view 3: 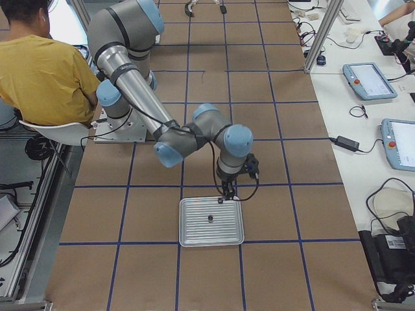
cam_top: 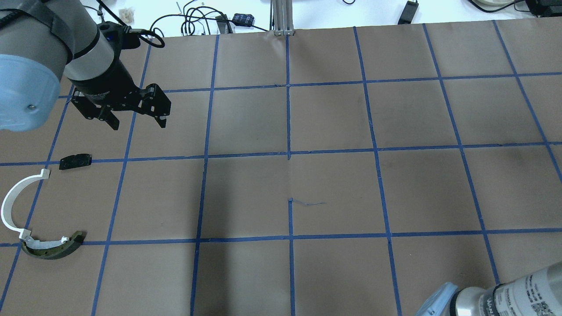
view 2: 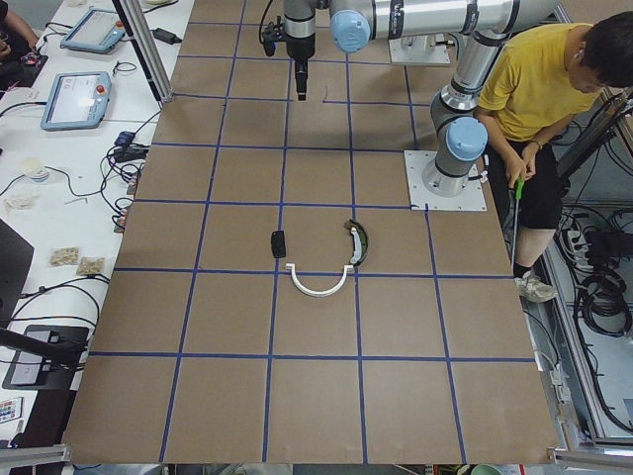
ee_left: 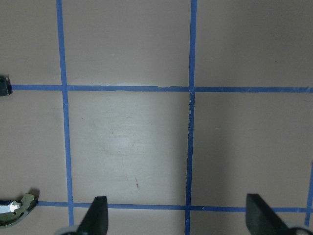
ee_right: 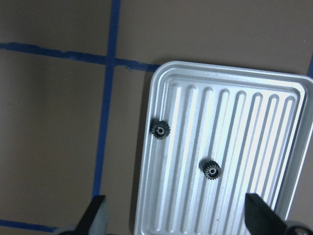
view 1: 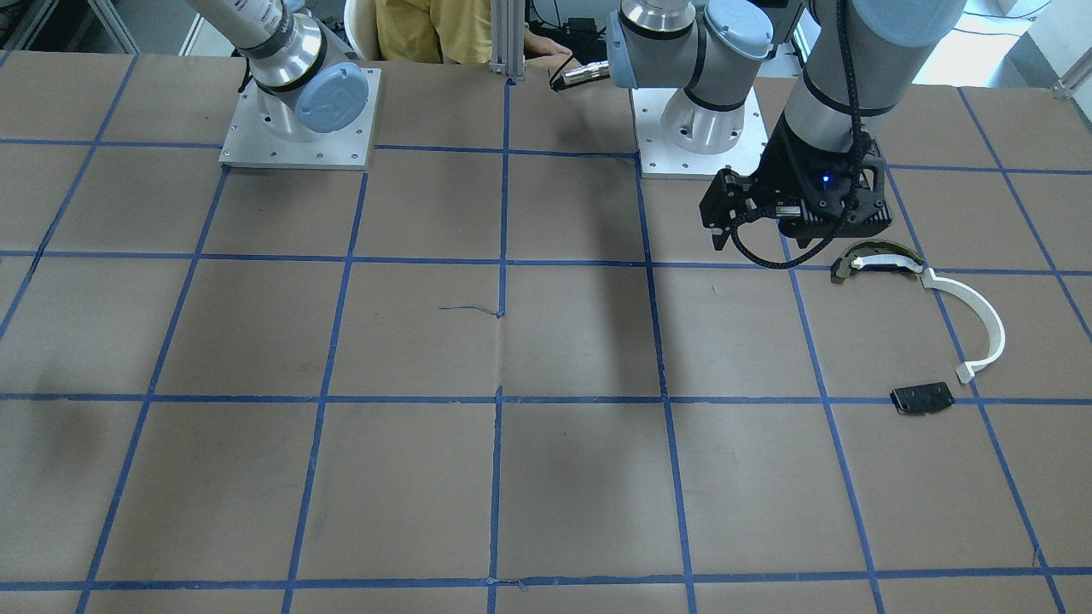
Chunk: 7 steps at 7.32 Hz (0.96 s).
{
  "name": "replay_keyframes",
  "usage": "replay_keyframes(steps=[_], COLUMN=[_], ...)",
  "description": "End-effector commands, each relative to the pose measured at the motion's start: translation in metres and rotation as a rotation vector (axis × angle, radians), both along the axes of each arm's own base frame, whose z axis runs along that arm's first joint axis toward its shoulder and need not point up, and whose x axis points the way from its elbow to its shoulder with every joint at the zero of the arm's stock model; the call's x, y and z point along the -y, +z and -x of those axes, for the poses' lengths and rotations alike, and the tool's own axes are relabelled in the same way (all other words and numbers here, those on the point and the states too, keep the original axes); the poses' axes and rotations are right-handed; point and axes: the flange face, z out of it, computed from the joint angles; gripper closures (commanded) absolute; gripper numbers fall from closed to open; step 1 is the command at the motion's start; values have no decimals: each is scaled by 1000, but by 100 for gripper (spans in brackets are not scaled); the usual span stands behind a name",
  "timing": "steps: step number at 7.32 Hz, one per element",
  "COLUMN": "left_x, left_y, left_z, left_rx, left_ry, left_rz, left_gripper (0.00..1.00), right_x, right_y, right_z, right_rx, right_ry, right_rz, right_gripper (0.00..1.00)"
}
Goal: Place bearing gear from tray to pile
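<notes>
Two small dark bearing gears lie in the ribbed metal tray; the exterior right view shows one gear in the tray. My right gripper is open and empty, high above the tray's edge. The pile lies at the table's left end: a white curved strip, an olive-and-white arc and a black plate. My left gripper is open and empty, hovering beyond the pile over bare paper.
The table is brown paper with a blue tape grid. The two arm bases stand at the robot's edge. A person in a yellow shirt sits behind the bases. Cables and tablets lie on the side bench.
</notes>
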Motion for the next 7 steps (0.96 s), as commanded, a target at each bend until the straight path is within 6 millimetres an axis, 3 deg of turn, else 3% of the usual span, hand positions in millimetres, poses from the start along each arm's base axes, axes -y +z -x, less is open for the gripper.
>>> replay_keyframes(steps=[1,4,5,7], left_x=[0,1,1,1], left_y=[0,0,0,0], left_z=[0,0,0,0], left_rx=[1,1,1,1], left_ry=[1,1,1,1], left_rz=[2,1,1,1], left_gripper=[0,0,0,0], right_x=[-12,-18,-21,-22], right_y=[-89,-112,-116,-117], right_z=[51,44,42,44], right_rx=[16,30,29,15], right_ry=[19,18,17,18], right_rz=[-9,-24,-39,-49], right_gripper=[0,3,8,27])
